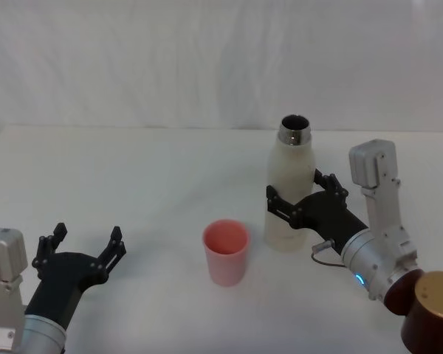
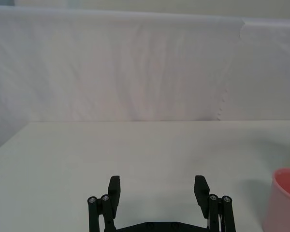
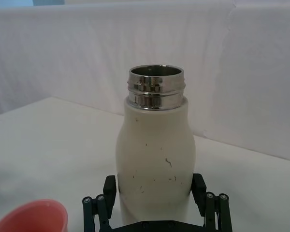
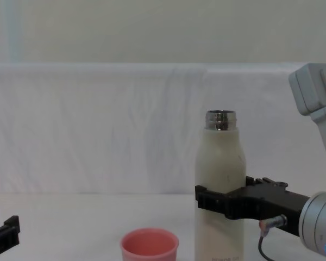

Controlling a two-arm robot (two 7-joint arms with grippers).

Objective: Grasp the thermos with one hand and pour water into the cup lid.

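A: You have a white table [image 1: 133,169] with a plain white curtain [image 4: 98,136] hung behind it. Take the bottle [image 1: 291,193] as your landmark. It stands upright on the table with its steel neck open and no cap on.

B: Where is the cup [image 1: 225,251] from there?

A: Just beside the bottle, on the robot's left of it and slightly nearer the robot. It is upright, mouth up, and not touching the bottle. That looks deliberate to me: a short tip toward the left should bring the neck over the cup.

B: And your right gripper [image 1: 299,200]?

A: It reaches in from the robot's right of the bottle and straddles the lower body, one finger on each side. In the right wrist view the fingers [image 3: 109,186] sit right against the wall, but the gripper is still open, not clamped on the bottle. The bottle's base looks to be on the table. A low hold leaves the neck free for pouring, though the tall top may swing when you tilt.

B: The left gripper [image 1: 81,247]?

A: Idle, well to the left of the bottle and past the cup, fingers spread wide over bare table. The brown cylinder [image 1: 433,308] on the bottle's right, nearer the robot, is part of the right arm.
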